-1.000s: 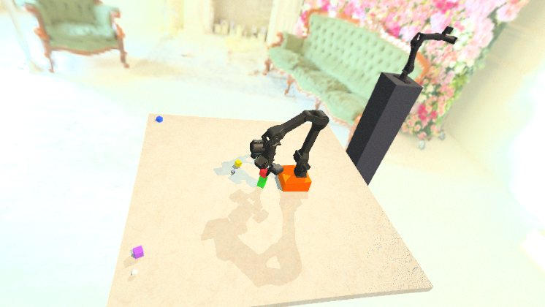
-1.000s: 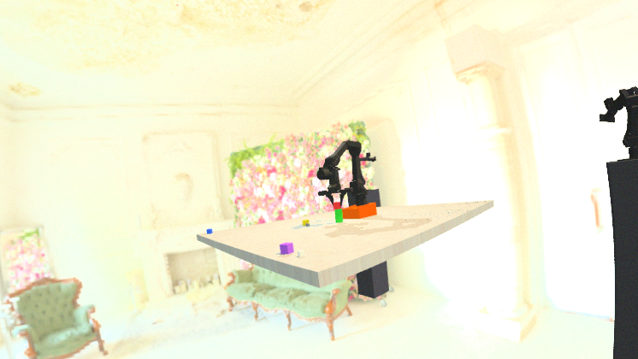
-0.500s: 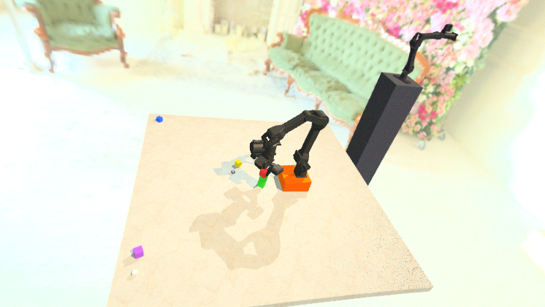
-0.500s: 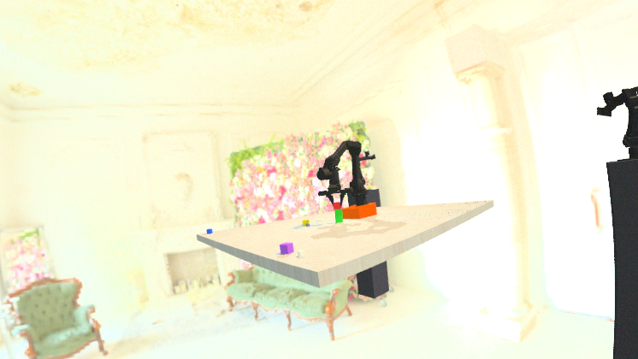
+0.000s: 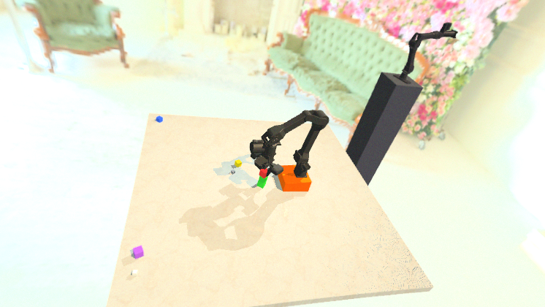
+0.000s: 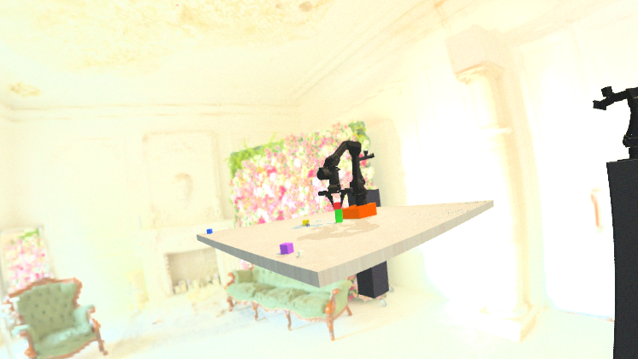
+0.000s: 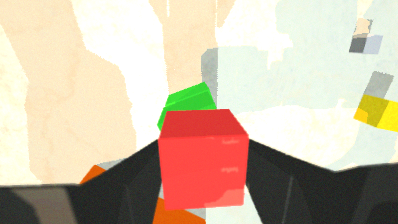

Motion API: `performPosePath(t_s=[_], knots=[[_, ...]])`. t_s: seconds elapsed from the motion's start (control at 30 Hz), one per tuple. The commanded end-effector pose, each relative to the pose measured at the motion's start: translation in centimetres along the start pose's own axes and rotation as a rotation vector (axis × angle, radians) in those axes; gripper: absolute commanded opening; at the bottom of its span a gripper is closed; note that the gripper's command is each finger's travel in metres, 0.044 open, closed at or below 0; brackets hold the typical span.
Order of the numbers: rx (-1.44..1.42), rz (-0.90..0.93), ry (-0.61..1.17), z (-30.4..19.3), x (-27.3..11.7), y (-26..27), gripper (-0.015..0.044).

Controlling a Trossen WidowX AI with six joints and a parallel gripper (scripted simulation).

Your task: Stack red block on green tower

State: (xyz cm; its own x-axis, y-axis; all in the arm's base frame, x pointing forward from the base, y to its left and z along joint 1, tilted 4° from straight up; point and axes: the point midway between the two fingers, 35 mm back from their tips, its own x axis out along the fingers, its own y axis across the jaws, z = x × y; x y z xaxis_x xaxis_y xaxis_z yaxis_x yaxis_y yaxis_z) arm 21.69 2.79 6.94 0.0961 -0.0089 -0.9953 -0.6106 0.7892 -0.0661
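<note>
The red block sits on top of the green tower, with no gap seen between them in the top and exterior views. In the exterior view it is slightly left of the tower's middle. The tower stands upright on the table. My gripper points down, slightly open, with a finger on either side of the red block. Narrow gaps show beside the block's lower part in the wrist view. The block hides most of the tower's top there.
The orange base is close beside the tower. A yellow block and a small grey block lie nearby. Purple, white and blue blocks lie farther off.
</note>
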Motion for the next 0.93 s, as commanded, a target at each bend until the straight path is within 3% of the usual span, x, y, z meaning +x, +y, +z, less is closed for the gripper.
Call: performPosePath(t_s=[0.0,0.2,0.9], knots=[[0.0,0.0,0.0,-0.01,0.02,0.0,0.0289],[0.0,0.0,0.0,-0.01,0.02,0.0,0.044],[0.0,0.0,0.0,-0.01,0.02,0.0,0.044]])
